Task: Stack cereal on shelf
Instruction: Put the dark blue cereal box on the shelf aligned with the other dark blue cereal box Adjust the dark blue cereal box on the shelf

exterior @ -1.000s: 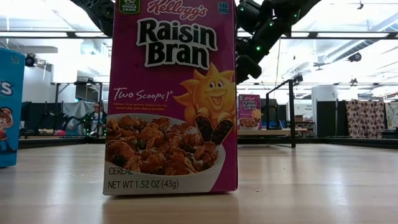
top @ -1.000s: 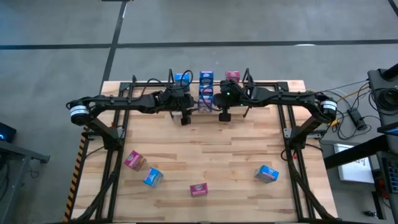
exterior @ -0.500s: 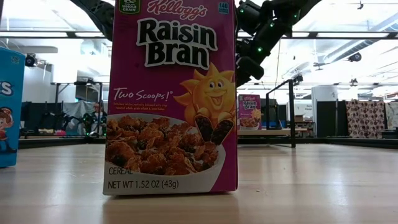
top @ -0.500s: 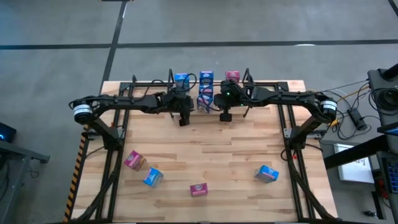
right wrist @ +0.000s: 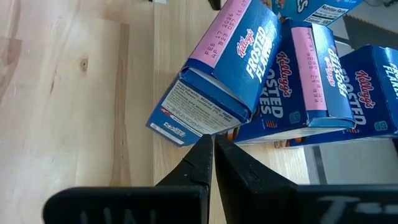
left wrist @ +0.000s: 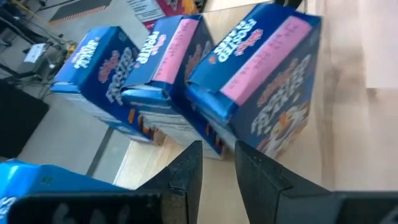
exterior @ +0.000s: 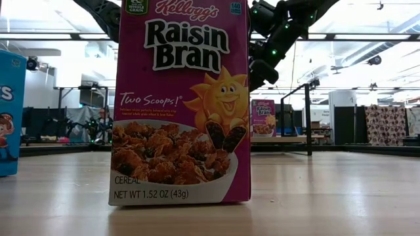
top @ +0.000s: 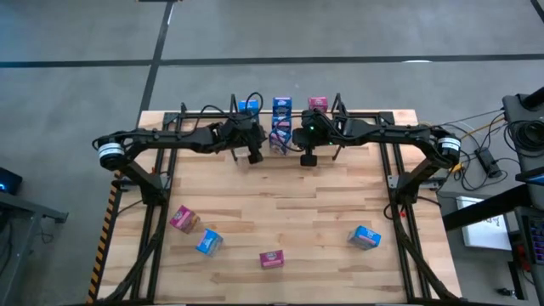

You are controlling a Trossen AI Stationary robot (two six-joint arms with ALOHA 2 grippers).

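Note:
Three blue cereal boxes (left wrist: 186, 68) stand side by side on the shelf (top: 337, 104), by the table's far edge. The one nearest my right arm (right wrist: 217, 81) is tilted and leans on its neighbour. More boxes (top: 281, 104) sit on the shelf's top. My left gripper (left wrist: 217, 149) is just in front of the row, its fingers a narrow gap apart with nothing between them. My right gripper (right wrist: 211, 142) is shut, with its tips at the tilted box's lower end flap (right wrist: 199, 109). In the high view the grippers (top: 253, 155) (top: 308, 158) flank the row. My left gripper's fingertips (left wrist: 242, 152) come slanting down toward the lower front of a blue box (left wrist: 273, 130); I cannot tell whether they touch it. My right gripper's shut fingertips (right wrist: 205, 146) stand right under the tilted box's lower corner (right wrist: 214, 129); whether they touch it cannot be told.
Loose boxes lie on the near half of the table: a pink one (top: 183, 219), a blue one (top: 209, 242), a pink one (top: 271, 258) and a blue one (top: 365, 237). The black tube frame (top: 157, 204) runs along both sides. Bare wood lies in the table's middle.
My left gripper has swung a little toward the far edge and the row of blue boxes. My right gripper and the boxes have kept still.

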